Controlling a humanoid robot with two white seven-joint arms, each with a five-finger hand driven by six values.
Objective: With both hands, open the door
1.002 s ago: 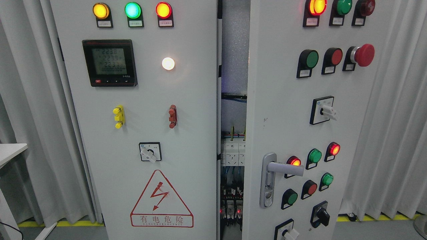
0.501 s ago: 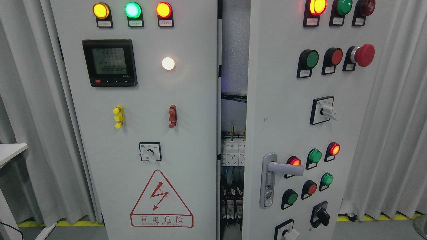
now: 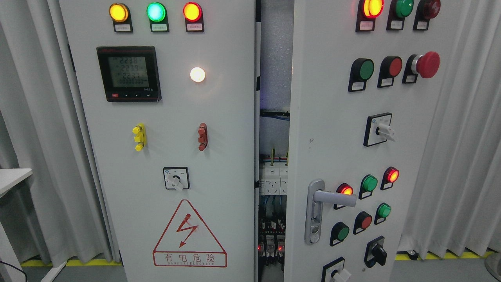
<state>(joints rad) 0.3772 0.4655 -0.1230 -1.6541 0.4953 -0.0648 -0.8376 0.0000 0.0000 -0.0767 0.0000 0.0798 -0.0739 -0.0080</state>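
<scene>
A grey electrical cabinet fills the head view. Its right door [image 3: 332, 129] stands ajar, swung a little toward me, leaving a gap [image 3: 274, 156] through which breakers and wiring show. A silver lever handle [image 3: 328, 197] sits low on the right door's left side. The left door [image 3: 172, 156] carries a digital meter [image 3: 128, 73], three lit lamps at the top and a red warning triangle [image 3: 189, 235]. Neither of my hands nor arms shows in the view.
The right door holds several push buttons, lamps, rotary switches and a red mushroom stop button [image 3: 426, 64]. Grey curtains [image 3: 465, 137] hang on both sides. A white table corner [image 3: 11, 178] juts in at the left. Yellow floor tape [image 3: 438, 255] runs along the base.
</scene>
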